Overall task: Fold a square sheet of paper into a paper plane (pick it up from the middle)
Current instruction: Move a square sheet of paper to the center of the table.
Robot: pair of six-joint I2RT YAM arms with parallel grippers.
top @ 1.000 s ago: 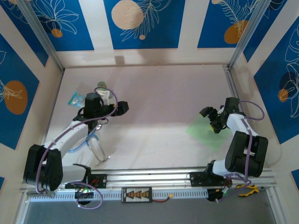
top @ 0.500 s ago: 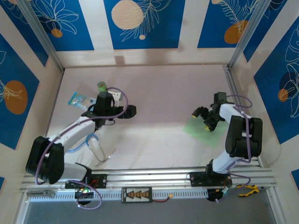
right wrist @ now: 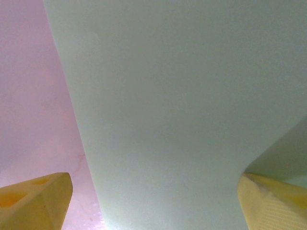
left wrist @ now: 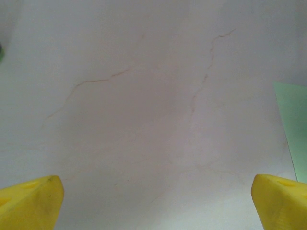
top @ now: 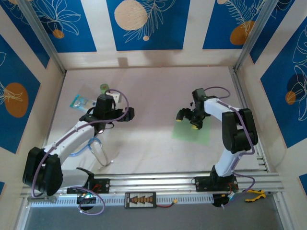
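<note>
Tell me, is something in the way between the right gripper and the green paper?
No, nothing visible is in the way. The open right gripper sits just over the square sheet of paper, and the right wrist view shows bare green paper right under it, with nothing lying on top.

A small green cylinder [top: 103,87] stands far left on the pale table [top: 158,86], near a clear blue-printed packet [top: 78,101] (lying flat); blue leaf-printed panels [top: 144,24] rise behind.
</note>
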